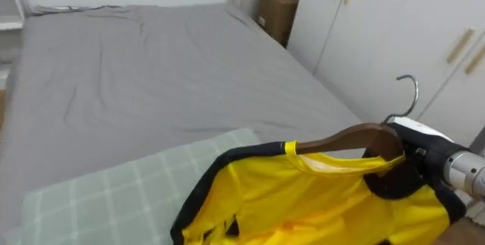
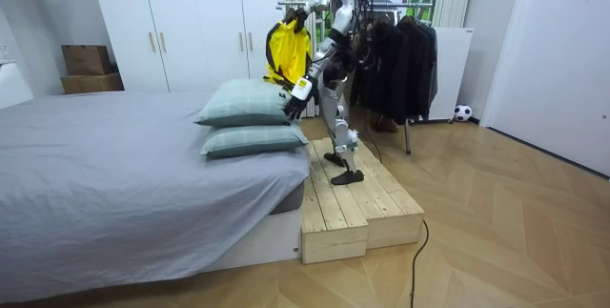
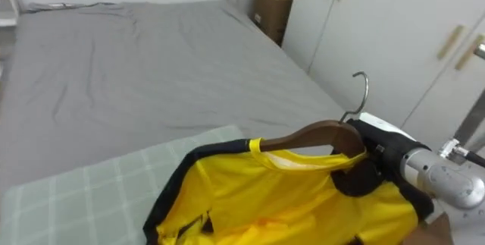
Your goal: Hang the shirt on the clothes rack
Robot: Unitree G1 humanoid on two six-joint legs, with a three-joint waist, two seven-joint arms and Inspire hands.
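Note:
A yellow shirt (image 1: 318, 199) with black trim hangs on a brown wooden hanger (image 1: 356, 135) whose metal hook (image 1: 409, 93) points up. My right hand (image 1: 413, 154) is shut on the hanger at its neck, at the right of the eye views, and the shirt's collar partly hides it. Below the shirt lies a pale green checked pillow (image 1: 114, 192). In the room view I stand on a wooden platform (image 2: 353, 203) beside the bed and hold the shirt (image 2: 284, 51) up at shoulder height. My left hand (image 2: 297, 100) hangs low by the pillows (image 2: 248, 108) with relaxed fingers.
The grey bed (image 1: 151, 70) stretches ahead of me. White wardrobe doors (image 1: 379, 32) stand to my right, with cardboard boxes (image 1: 276, 10) beyond them. A clothes rack with dark garments (image 2: 400, 60) stands behind me, and a ball (image 2: 462, 112) lies on the floor.

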